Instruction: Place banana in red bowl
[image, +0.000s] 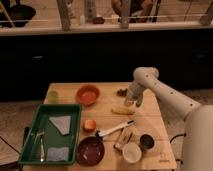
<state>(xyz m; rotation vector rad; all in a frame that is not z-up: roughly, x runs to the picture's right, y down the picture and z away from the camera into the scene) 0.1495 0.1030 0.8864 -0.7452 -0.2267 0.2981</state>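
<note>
Banana (122, 111) is lying flat on the bench (150, 125), right of its middle and nearer the far edge than the near one, its length running roughly left to right. We are seeing nothing touching it.

We are finding the gripper (131, 101) hanging just above and slightly right of the banana, pointing down toward the bench; a bit of green is showing beside it, and we cannot tell whether it is wide, narrow or holding anything. The arm (165, 92) is reaching in from the right edge, its elbow bending above the far right corner.

We are seeing the red bowl (88, 93) sitting toward the far edge, left of the banana and well apart from it. A small dark object (121, 92) is resting near the far edge, between the bowl and the gripper.

We are noting a round red-orange fruit (89, 125) just beside the tray's right wall, nearer us than the banana. A brush (115, 129) is lying slantwise below the banana. A dark bowl (90, 150) is sitting at the near edge, with a white cup (132, 152) and a dark cup (146, 142) toward the near right corner.

We are seeing the green tray (74, 130) filling the near left corner, holding grey cloths and utensils.
</note>
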